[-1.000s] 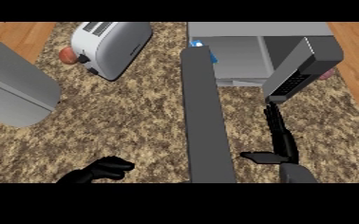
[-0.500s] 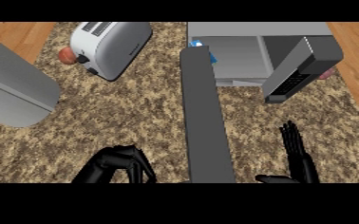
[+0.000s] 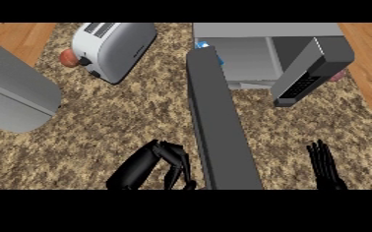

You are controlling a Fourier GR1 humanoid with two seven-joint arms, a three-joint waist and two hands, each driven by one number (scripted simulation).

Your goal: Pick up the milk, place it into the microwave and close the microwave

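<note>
**Milk at the oven mouth, door open: closing step next**

The blue-and-white milk carton [image 3: 203,44] shows only as a sliver in the upper centre of the frame. It sits at the left edge of the grey box microwave [image 3: 269,29], behind the far end of the long dark-grey microwave door [image 3: 218,123]. Can't tell if it's fully inside. The door sticks out twd the bottom of the frame, wide open.

Judgement: pick & place look done, or nearly; closing is what's left. Next move calls for a push on the door's left face, swinging its near end to the right w/o knocking the carton.

Left hand [image 3: 149,167], bottom centre-left, has its fingers curled under and holds nothing. It's just beside the door; contact not clear. Right hand [image 3: 325,164], bottom right, rests w/ fingers straight and close together, empty, well apart from the door.
</note>
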